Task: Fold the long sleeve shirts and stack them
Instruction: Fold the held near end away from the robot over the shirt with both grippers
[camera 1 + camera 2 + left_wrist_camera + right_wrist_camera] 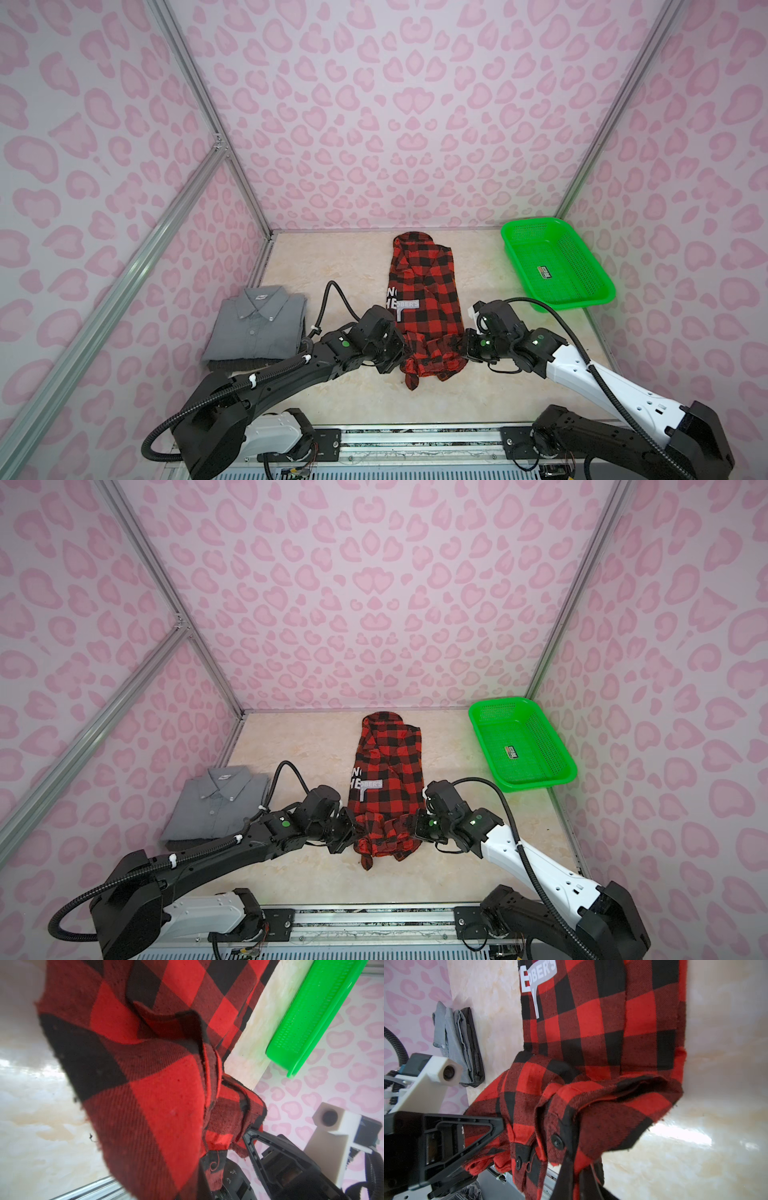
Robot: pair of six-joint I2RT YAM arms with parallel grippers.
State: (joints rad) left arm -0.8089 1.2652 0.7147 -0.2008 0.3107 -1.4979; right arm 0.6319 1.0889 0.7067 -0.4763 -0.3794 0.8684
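Note:
The red-and-black checked shirt (424, 291) (388, 766) lies lengthwise in the middle of the table, with white lettering on it. Its near end is bunched and raised between my two grippers. My left gripper (404, 353) (354, 832) is shut on the left side of that end; in the left wrist view the checked cloth (145, 1084) hides most of its jaws (209, 1169). My right gripper (464, 348) (415, 827) (571, 1176) is shut on the right side, near a black button (557, 1141). The grey shirt (257, 328) (216, 808) (454, 1043) lies folded at the left.
A green perforated basket (557, 266) (521, 744) (311, 1012) stands at the back right by the wall. Pink-patterned walls close in three sides. A metal rail (415, 440) runs along the table's front edge.

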